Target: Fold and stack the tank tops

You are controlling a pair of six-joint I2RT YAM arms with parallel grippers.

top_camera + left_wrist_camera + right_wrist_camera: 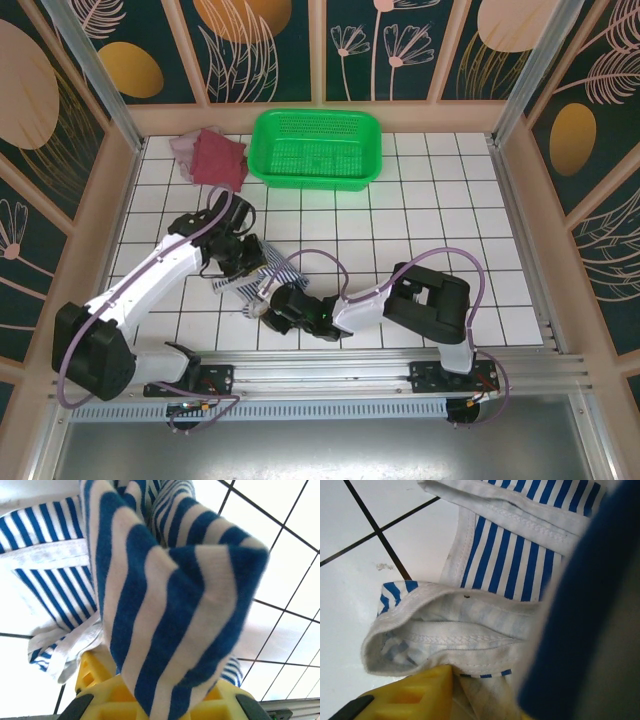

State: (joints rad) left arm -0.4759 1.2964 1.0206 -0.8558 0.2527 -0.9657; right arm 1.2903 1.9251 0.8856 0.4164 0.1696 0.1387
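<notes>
- Pink top (pixel 183 147) and maroon top (pixel 218 158) lie piled beside your basket (pixel 310 184).
- Striped top (pixel 275 268) not yet folded: left tool (pixel 160 700) pinches it; right tool (pixel 268 305), you cannot tell.

A white worktop (pixel 440 230) ruled with a black grid sits inside wooden-framed walls (pixel 400 50) of dark teal panels printed with pale leaves, flowers and gold ovals. An aluminium rail (pixel 350 372) runs along the near edge. The light is bright and even.
</notes>
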